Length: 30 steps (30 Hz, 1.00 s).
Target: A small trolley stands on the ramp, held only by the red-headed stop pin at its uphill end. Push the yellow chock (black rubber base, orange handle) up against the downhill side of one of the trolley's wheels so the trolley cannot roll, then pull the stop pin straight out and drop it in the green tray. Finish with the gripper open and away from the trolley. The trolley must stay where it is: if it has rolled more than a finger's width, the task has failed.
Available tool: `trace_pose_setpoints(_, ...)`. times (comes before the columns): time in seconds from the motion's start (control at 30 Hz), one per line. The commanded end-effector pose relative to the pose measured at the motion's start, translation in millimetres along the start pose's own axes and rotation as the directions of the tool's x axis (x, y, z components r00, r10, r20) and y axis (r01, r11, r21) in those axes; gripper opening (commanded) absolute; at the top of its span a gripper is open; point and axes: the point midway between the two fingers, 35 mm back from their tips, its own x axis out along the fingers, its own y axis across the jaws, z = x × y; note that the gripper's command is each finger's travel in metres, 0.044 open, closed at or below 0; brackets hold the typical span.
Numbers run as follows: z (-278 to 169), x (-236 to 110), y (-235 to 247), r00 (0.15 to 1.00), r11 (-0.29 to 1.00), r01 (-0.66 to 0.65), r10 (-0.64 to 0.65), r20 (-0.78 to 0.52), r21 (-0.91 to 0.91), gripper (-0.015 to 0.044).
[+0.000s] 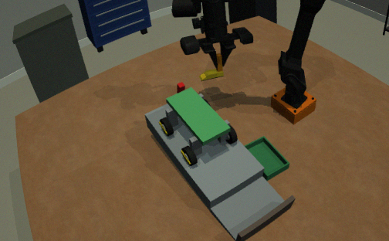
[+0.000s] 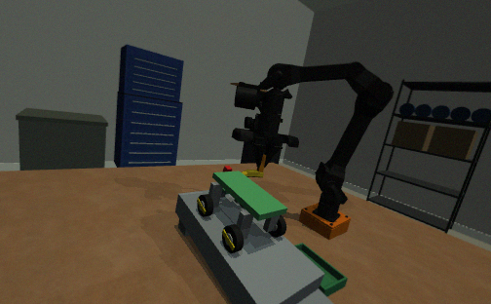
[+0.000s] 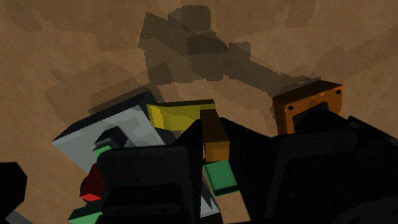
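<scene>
Gripping the chock (image 1: 211, 74) by its orange handle (image 1: 220, 62), the tool (image 1: 221, 58) should carry it level to a downhill wheel (image 1: 189, 155).

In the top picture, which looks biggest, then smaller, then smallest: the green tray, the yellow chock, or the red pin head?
1. Green tray
2. Yellow chock
3. Red pin head

The chock and pin lie farther from the camera, so both may look slightly small.
</scene>
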Motion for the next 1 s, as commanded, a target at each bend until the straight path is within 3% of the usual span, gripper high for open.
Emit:
trace_pose_setpoints(0.0, 1.3, -11.8, 0.6, 1.000, 1.000, -0.001, 0.001, 0.003, -0.003, 0.0000)
trace_pose_setpoints(0.33, 1.8, -19.6, 0.7, 1.000, 1.000, -0.001, 0.001, 0.003, -0.026, 0.0000)
trace_pose_setpoints(0.63, 1.8, -19.6, 0.8, 1.000, 0.949, 0.001, 0.000, 0.003, -0.314, 0.0000)
trace_pose_setpoints(0.97, 1.8, -19.6, 0.9, 1.000, 0.790, 0.002, -0.001, 0.002, -0.613, 0.0000)
